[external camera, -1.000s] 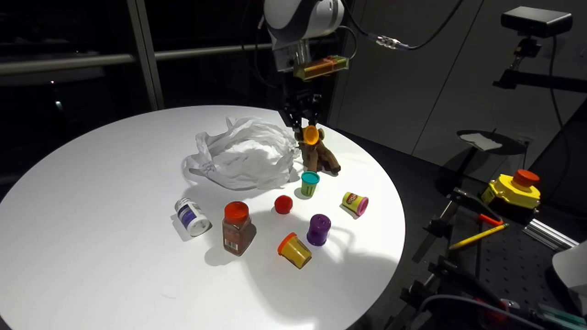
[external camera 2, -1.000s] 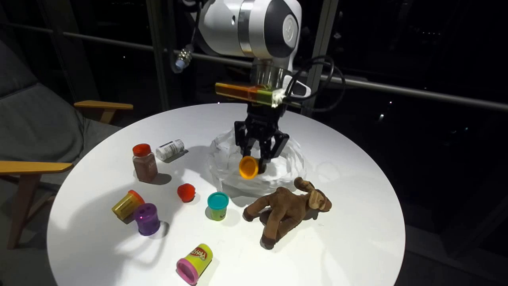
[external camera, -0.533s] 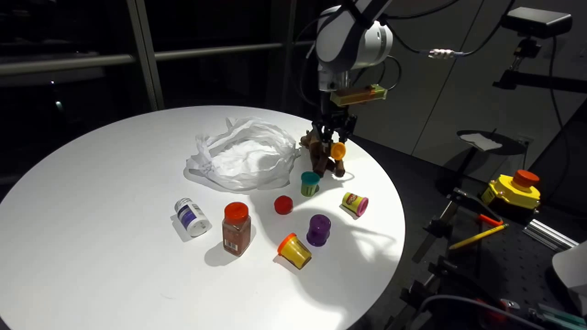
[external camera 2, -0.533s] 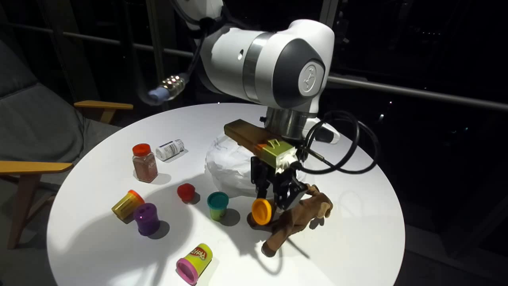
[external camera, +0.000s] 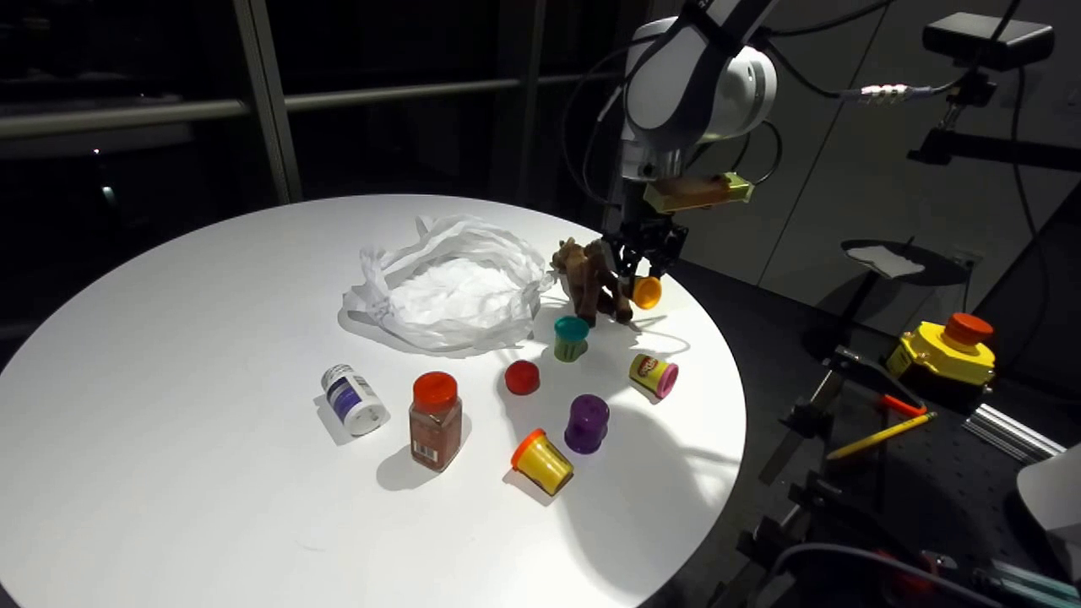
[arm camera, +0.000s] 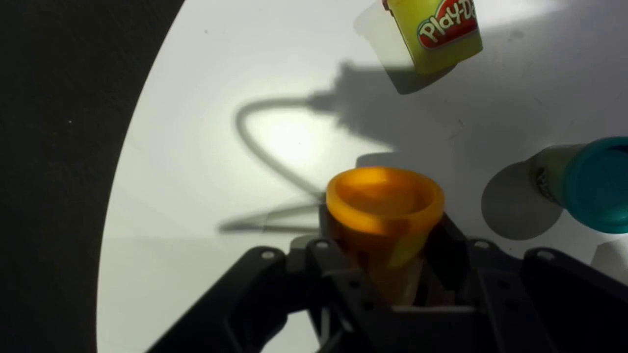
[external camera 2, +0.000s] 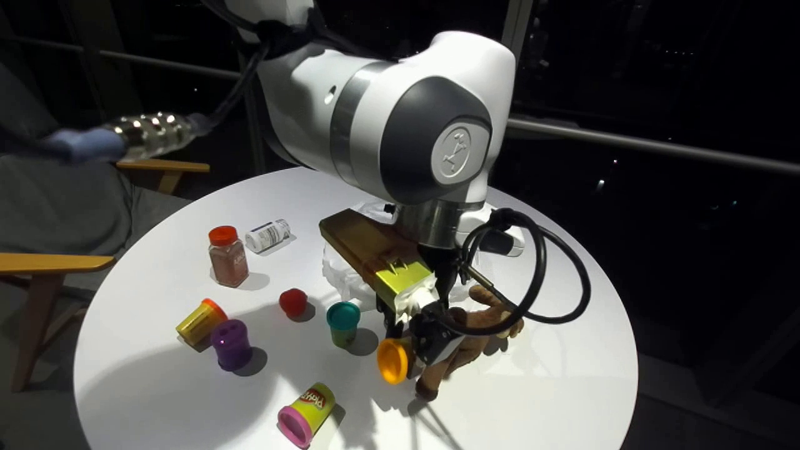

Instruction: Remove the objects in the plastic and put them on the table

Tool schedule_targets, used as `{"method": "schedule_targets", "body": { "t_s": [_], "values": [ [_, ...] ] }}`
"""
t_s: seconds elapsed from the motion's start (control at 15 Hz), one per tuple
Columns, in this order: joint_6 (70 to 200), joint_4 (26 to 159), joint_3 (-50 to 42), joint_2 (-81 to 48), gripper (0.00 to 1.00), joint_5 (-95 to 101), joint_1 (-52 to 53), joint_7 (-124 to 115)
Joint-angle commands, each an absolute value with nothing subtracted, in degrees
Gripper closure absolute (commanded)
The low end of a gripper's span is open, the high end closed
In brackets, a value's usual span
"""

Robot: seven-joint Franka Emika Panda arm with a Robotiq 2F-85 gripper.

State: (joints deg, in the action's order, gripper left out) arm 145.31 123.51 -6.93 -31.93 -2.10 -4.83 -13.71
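Observation:
My gripper is shut on an orange-lidded tub (arm camera: pixel 385 196), its fingers on both sides of it, in the wrist view (arm camera: pixel 387 235). The tub is tilted with its orange end facing outward. In an exterior view my gripper (external camera: pixel 642 279) holds the tub (external camera: pixel 648 293) above the table near the right edge, just right of the brown plush animal (external camera: pixel 583 274). In an exterior view the tub (external camera 2: pixel 392 361) is in front of the plush (external camera 2: pixel 481 319), which the arm partly covers. The white plastic bag (external camera: pixel 460 295) lies crumpled and open; the arm mostly hides it there (external camera 2: pixel 340 275).
On the white table (external camera: pixel 211 279) stand a teal-lidded tub (external camera: pixel 571 339), a pink-lidded tub (external camera: pixel 652 376), a red ball-like object (external camera: pixel 522 377), a purple shaker (external camera: pixel 587 424), an orange-lidded yellow tub (external camera: pixel 543 462), a red-lidded jar (external camera: pixel 436 422) and a white bottle (external camera: pixel 354 400).
My gripper has carried the tub from over the bag, past the plush, toward the table's edge and lower. The plush has shifted slightly. The tub stays held.

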Motion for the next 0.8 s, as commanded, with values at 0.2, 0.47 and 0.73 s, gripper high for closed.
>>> {"method": "schedule_targets", "body": {
  "t_s": [0.2, 0.47, 0.73],
  "values": [
    [152.17, 122.91, -8.13, -36.35, 0.78, -2.89, -2.45, -17.82],
    [152.03, 120.57, -9.32, -40.01, 0.78, -2.74, -1.32, -19.37],
    [151.69, 117.38, -11.74, -42.36, 0.78, -2.04, -0.04, -20.98]
  ]
}}
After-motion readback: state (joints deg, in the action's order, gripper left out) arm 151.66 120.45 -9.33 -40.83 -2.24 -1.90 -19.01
